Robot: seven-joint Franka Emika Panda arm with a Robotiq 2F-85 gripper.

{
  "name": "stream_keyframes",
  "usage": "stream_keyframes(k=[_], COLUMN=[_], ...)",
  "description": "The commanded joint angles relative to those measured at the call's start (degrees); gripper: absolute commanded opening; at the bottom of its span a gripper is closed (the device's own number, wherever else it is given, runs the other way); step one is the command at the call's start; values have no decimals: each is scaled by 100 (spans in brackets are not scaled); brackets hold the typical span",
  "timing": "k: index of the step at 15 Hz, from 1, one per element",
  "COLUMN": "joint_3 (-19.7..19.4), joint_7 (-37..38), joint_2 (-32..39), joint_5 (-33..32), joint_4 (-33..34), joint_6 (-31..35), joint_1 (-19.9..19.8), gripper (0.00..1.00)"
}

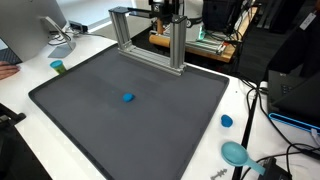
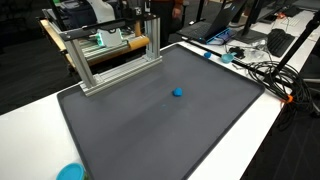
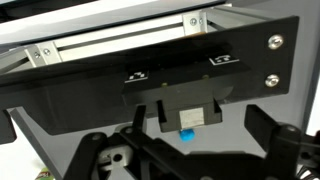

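Jaws wide, ends in frame

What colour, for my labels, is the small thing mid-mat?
Blue; the small thing shows best in an exterior view.

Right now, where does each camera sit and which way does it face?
Exterior view: high off a near corner of the dark mat, facing the metal frame; robot hardly discernible.
Exterior view: high off another side, frame far left; robot hardly discernible.
Wrist view: on the wrist, facing the frame close up; open gripper at bottom.
Shared: both exterior views show the blue piece on the mat.
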Motion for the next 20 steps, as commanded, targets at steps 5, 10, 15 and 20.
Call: stream_keyframes(k=[5,10,15,20], joint_3=[-104,-219,-238,-278], joint_7=[-276,-608,-770,-954], joint_2=[-113,-246,-320,-353], joint_5=[25,25,26,66], joint_4=[-83,-131,-161,-157], joint_6=[16,-148,-322,-474], joint_1=[58,81,93,156], gripper=[100,93,68,72])
